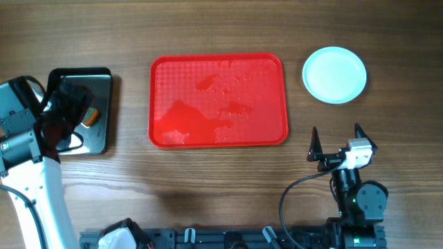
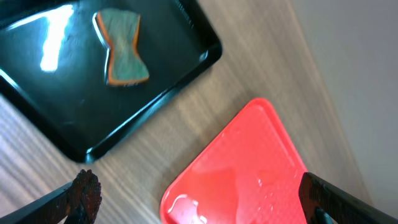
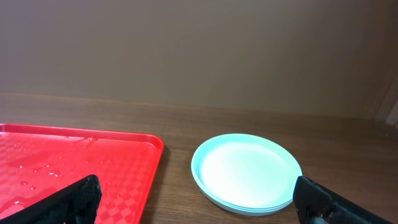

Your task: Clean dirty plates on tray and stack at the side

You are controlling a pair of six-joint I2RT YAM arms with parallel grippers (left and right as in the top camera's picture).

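Stacking looks finished: plates sit in one pile on the surface, just right of the tray at its far corner, apart from it. That fits "stack at the side". The tray is bare of plates and shows only wet patches and droplets, which I judge to be wash water.

Sponge lies flat in the black tray, far left, well apart from the plates, so I read it as parked.

Left end effector hangs over the black tray, fingers wide apart and holding nothing. Right end effector sits near right, on the near side of the plates and apart from them, also spread and empty. Only the right one looks idle, but little or nothing seems left to do.

View differences:
- Overhead gives the full layout, but the pile reads as a single disc and the left arm covers most of the sponge.
- Right wrist view shows layered rims at the pile's near edge, so it is more than one plate. The top face looks clean, with no orange smear visible.
- Left wrist view shows the whole sponge, green face with an orange edge, and the glossy black tray.
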